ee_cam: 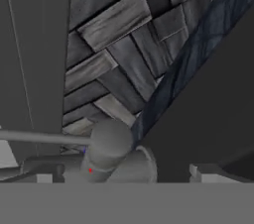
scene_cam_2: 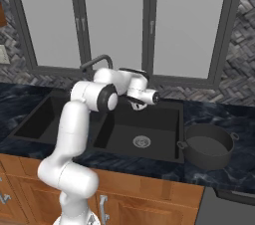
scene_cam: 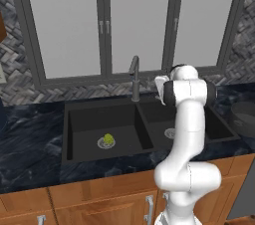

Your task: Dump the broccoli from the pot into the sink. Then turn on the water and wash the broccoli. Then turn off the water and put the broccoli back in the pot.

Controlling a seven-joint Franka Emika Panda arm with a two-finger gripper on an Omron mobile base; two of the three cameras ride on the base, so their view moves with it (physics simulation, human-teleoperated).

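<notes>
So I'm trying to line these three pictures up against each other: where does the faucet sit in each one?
Left base view: the faucet rises at centre, behind the divider between the two basins of the sink.
Right base view: its curved top shows left of centre, above the arm's white shoulder, which hides the lower part.
Hand view: its base sits low and left of centre, seen close up.
Shared landmark: the herringbone tile wall behind it.

Grey windows [scene_cam: 104, 20]; herringbone wall [scene_cam_2: 239, 79]; marble counter [scene_cam: 30, 144]; wooden cabinets [scene_cam: 99, 204].
</notes>
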